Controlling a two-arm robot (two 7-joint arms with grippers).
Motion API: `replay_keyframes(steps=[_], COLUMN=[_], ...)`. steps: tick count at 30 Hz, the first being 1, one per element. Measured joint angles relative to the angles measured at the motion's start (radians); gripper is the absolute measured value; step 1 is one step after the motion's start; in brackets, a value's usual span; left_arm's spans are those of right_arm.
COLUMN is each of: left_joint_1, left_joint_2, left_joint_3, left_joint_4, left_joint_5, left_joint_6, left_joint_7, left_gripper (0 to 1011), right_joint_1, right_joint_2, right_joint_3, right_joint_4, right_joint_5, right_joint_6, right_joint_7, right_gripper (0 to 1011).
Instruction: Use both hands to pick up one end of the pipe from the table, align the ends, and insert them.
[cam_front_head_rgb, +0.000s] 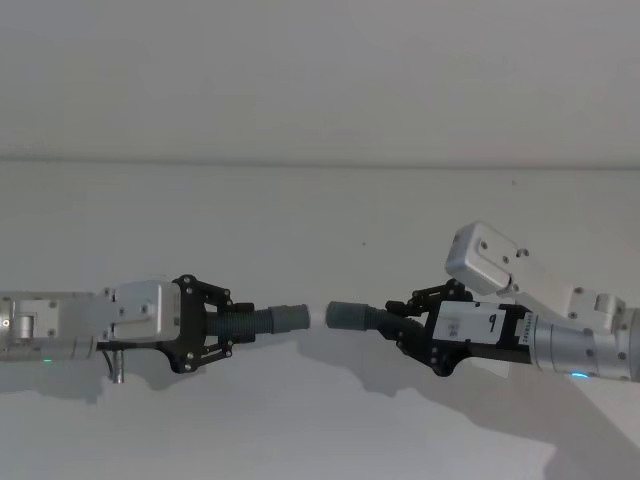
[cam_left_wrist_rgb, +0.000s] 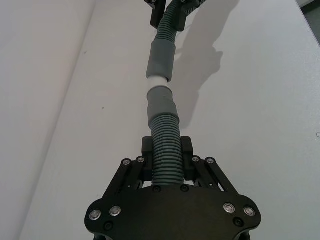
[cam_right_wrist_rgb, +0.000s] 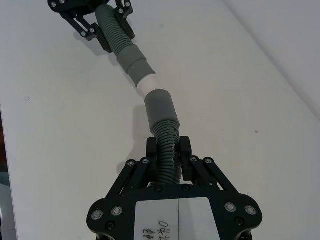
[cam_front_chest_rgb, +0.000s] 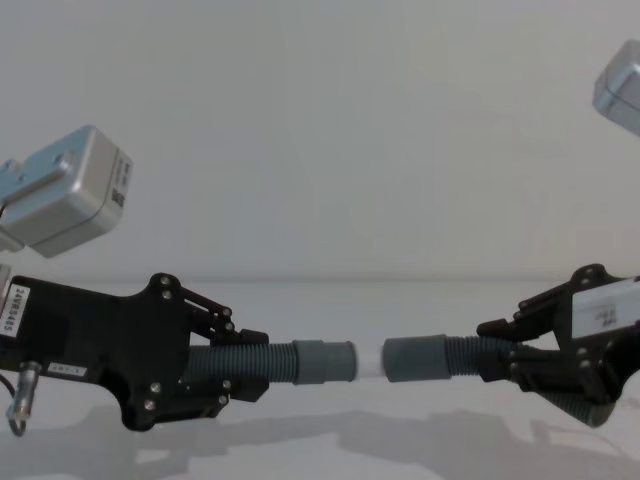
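Both pipe pieces are held above the white table (cam_front_head_rgb: 320, 220), end to end in one line. My left gripper (cam_front_head_rgb: 235, 322) (cam_front_chest_rgb: 235, 362) (cam_left_wrist_rgb: 167, 148) is shut on the ribbed part of the left piece (cam_front_head_rgb: 245, 322), whose grey cuff (cam_front_head_rgb: 288, 318) points right. My right gripper (cam_front_head_rgb: 395, 318) (cam_front_chest_rgb: 500, 358) (cam_right_wrist_rgb: 167, 148) is shut on the ribbed part of the right piece (cam_front_head_rgb: 385, 318), whose cuff (cam_front_head_rgb: 346, 315) points left. A short white tip (cam_front_chest_rgb: 368, 362) (cam_right_wrist_rgb: 146, 83) spans the small gap between the cuffs. I cannot tell whether it has entered the facing cuff.
A pale wall (cam_front_head_rgb: 320, 80) meets the table's far edge behind the arms. Shadows of both arms fall on the bare table surface (cam_front_head_rgb: 330, 420) below the pipe.
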Motion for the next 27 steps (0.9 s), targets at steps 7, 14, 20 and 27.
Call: replay_keyframes(steps=[7,14,20,27], left_joint_1=[0.000,0.000,0.000,0.000], left_joint_2=[0.001,0.001,0.001,0.001], left_joint_3=[0.001,0.001,0.002,0.002], left_joint_4=[-0.001,-0.001,-0.001,-0.001], left_joint_5=[0.000,0.000,0.000,0.000], left_joint_6=[0.002,0.003,0.004,0.004], left_joint_7=[0.000,0.000,0.000,0.000], left_gripper=[318,317,317,317], right_joint_1=[0.003,0.005,0.006,0.007], right_joint_2=[-0.001,-0.002,-0.002,-0.003], right_joint_3=[-0.004,-0.006,-0.007,-0.008], right_joint_4=[0.003,0.004,0.005,0.006], right_joint_5=[0.002,0.003,0.003,0.004], right_joint_6=[0.002,0.003,0.004,0.004], right_joint_7=[0.006,0.008,0.010,0.011], right_gripper=[256,256,256,256])
